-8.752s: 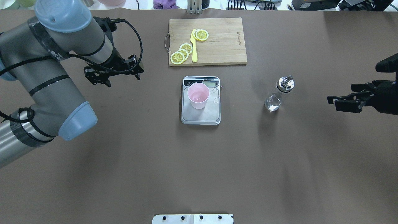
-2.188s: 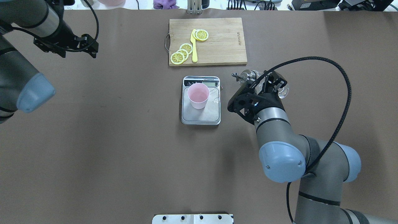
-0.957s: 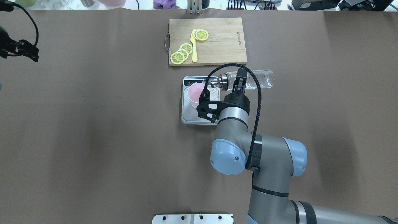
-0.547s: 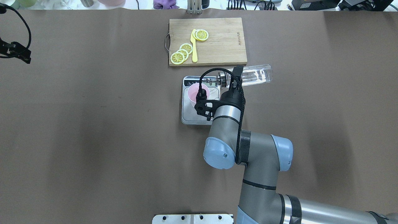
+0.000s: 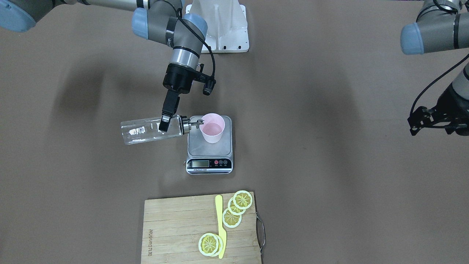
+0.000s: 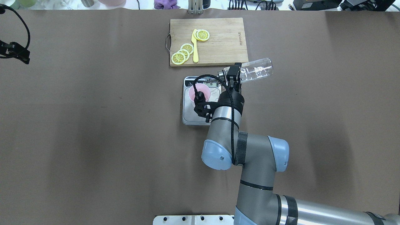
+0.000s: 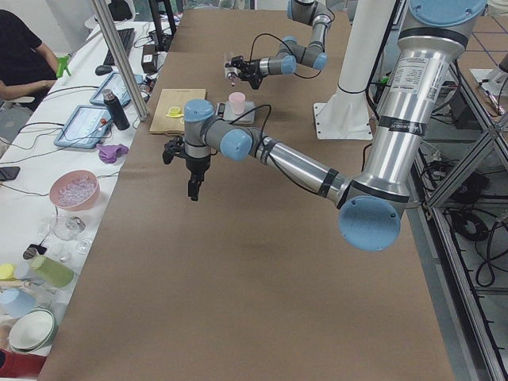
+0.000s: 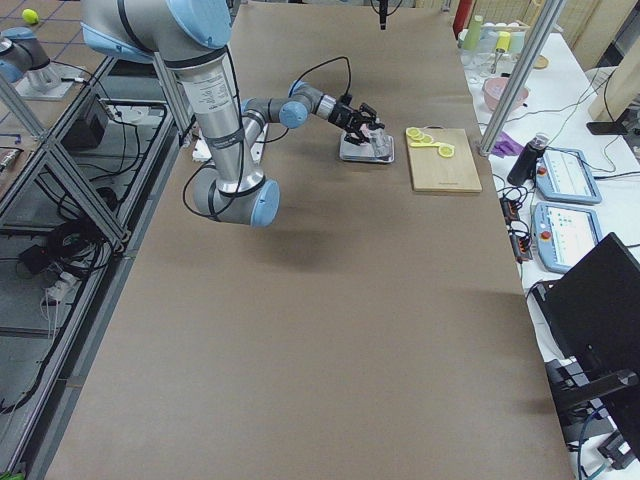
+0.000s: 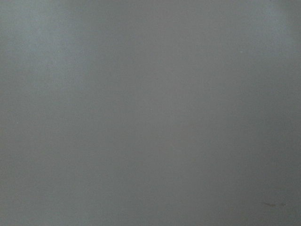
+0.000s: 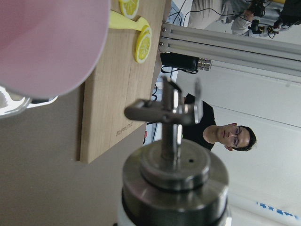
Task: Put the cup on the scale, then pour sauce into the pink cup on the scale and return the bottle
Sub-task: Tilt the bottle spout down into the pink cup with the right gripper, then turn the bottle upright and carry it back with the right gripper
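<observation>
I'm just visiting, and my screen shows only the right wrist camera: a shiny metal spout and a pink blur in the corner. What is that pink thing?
Observer: It's a pink cup, standing upright on a kitchen scale.
Operator: And what is the spout attached to?
Observer: It's on a clear glass bottle. The right gripper holds it tipped almost onto its side, with the spout at the cup's rim.
Operator: Is the other arm helping?
Observer: No. The left gripper hangs far off to one side, holding nothing.
</observation>
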`<state>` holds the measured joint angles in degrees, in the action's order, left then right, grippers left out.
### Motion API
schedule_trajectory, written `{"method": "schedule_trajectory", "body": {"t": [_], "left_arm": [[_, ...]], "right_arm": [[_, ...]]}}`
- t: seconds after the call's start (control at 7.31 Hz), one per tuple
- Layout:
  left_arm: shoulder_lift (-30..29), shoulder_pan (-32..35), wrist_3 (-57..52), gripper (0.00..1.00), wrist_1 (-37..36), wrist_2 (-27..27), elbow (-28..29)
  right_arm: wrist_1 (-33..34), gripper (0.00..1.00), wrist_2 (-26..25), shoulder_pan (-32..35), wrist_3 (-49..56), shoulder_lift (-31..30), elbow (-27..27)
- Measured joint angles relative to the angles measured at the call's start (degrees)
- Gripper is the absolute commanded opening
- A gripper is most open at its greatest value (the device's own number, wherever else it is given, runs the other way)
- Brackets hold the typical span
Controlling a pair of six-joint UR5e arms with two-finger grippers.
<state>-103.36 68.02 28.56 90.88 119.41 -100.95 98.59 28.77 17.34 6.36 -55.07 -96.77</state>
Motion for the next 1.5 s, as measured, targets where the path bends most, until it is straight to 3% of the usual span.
{"method": "schedule_trajectory", "body": {"t": [0.68, 1.09, 1.5], "left_arm": [[-0.08, 0.1, 0.0, 0.99, 0.0, 0.01, 0.36], [-0.35, 0.1, 0.0, 0.99, -0.08, -0.01, 0.36], [-0.52, 0.09, 0.0, 0.99, -0.07, -0.03, 0.36]], "right_arm": [[-1.33, 0.0, -1.13, -0.61, 2.06, 0.08, -0.17], [-12.15, 0.0, 0.64, -0.83, -3.63, -2.65, -0.37], [-20.53, 0.0, 8.07, 0.25, -12.6, -5.19, -3.46]]}}
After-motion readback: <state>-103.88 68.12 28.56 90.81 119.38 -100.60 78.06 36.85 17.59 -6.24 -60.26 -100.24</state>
